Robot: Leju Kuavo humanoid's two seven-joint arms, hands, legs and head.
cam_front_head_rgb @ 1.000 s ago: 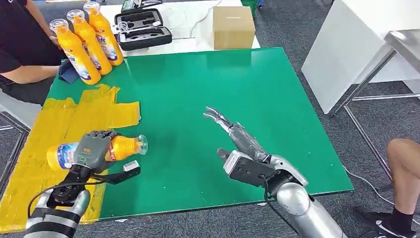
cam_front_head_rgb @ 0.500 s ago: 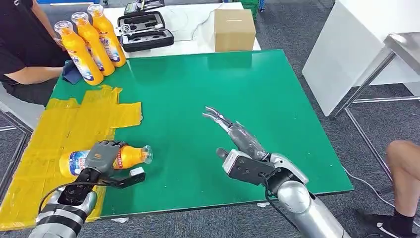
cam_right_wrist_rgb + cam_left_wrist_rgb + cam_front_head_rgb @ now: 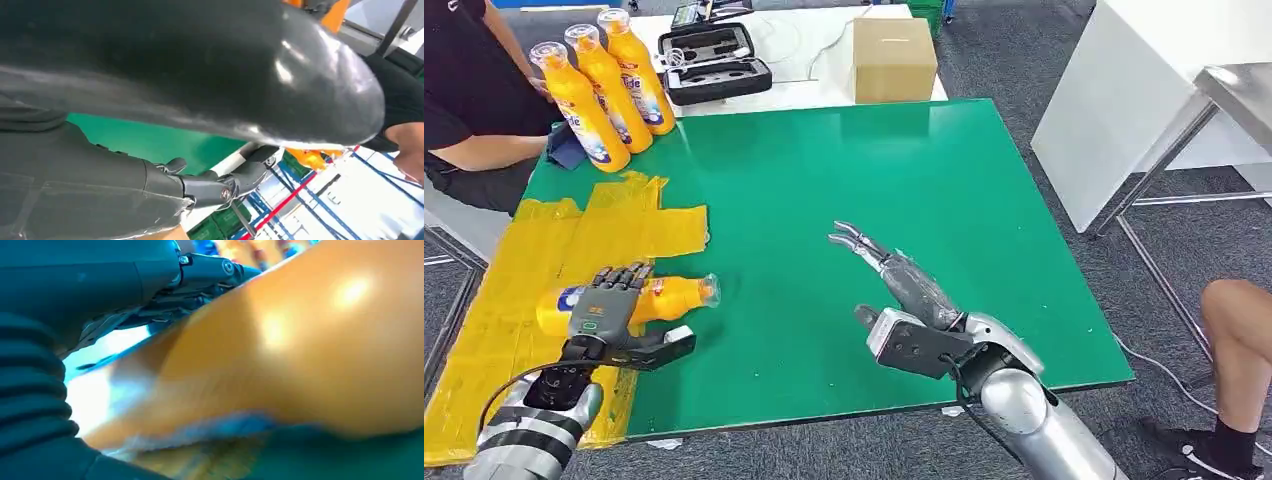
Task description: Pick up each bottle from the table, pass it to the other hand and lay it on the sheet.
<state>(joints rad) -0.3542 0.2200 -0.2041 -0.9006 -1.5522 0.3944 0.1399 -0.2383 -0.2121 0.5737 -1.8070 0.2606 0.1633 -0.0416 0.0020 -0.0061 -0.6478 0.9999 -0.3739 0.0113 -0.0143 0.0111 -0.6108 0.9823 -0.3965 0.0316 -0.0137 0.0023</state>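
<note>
An orange bottle (image 3: 669, 297) with a blue and white label lies on its side at the edge of the yellow sheet (image 3: 544, 250), its clear cap end out over the green table (image 3: 874, 170). My left hand (image 3: 609, 308) lies over its middle with the fingers stretched out straight and the thumb held off to the side, not wrapped round it. Up close, the bottle (image 3: 325, 340) sits right against the left hand (image 3: 75, 280). My right hand (image 3: 889, 275) hovers over the green table with fingers spread and nothing in it; its dark fingers (image 3: 210, 187) are empty.
Three upright orange bottles (image 3: 604, 85) stand at the table's far left corner beside a person in black (image 3: 464, 100). A black case (image 3: 714, 65) and a cardboard box (image 3: 894, 58) lie behind the table. A white table (image 3: 1144, 90) and a person's leg (image 3: 1239, 330) are on the right.
My left hand has lowered the bottle onto the sheet's edge and its fingers have uncurled from around it. The right hand has stayed almost still.
</note>
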